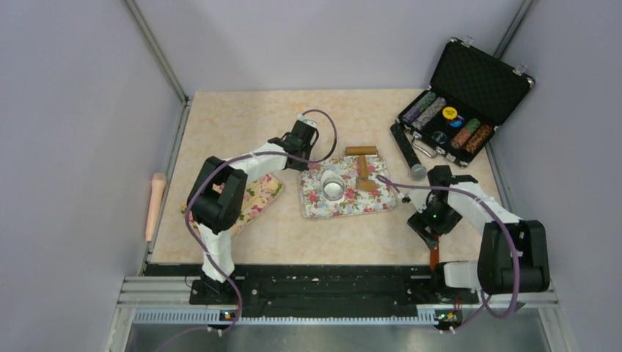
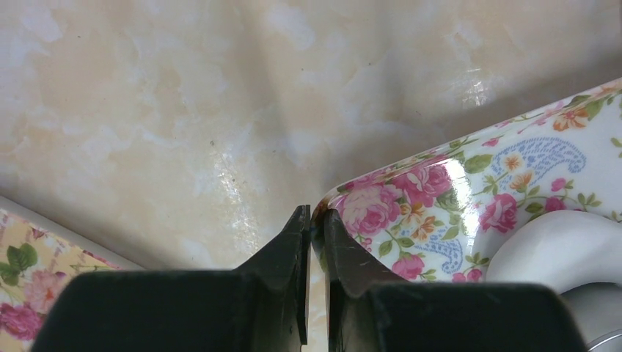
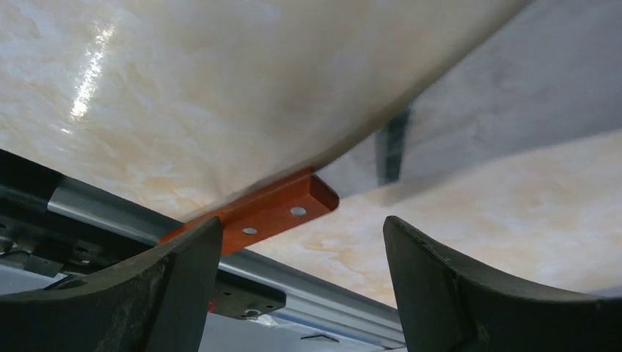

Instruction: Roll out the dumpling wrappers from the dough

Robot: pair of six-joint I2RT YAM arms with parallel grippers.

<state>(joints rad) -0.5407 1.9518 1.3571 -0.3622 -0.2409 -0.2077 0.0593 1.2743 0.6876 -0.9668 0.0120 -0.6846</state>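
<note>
A floral tray [image 1: 381, 199] lies mid-table. On it are a white lump of dough [image 1: 331, 178] with a metal ring cutter [image 1: 334, 191] against it, and a wooden roller [image 1: 361, 165]. No thin flat wrapper discs show. My left gripper [image 1: 303, 158] is at the tray's far left corner. In the left wrist view it [image 2: 315, 220] is shut on the tray's rim [image 2: 381, 180], with the dough [image 2: 557, 249] just to the right. My right gripper [image 1: 427, 229] is open and empty right of the tray. In the right wrist view it [image 3: 302, 235] hangs over an orange handle [image 3: 271, 213] with two rivets.
An open black case [image 1: 469, 81] of poker chips stands at the back right, with a black cylinder [image 1: 407, 150] beside it. A second floral piece [image 1: 257, 196] lies under the left arm. A pale rolling pin [image 1: 155, 205] lies beyond the table's left edge. The orange handle [image 1: 434, 257] is at the near edge.
</note>
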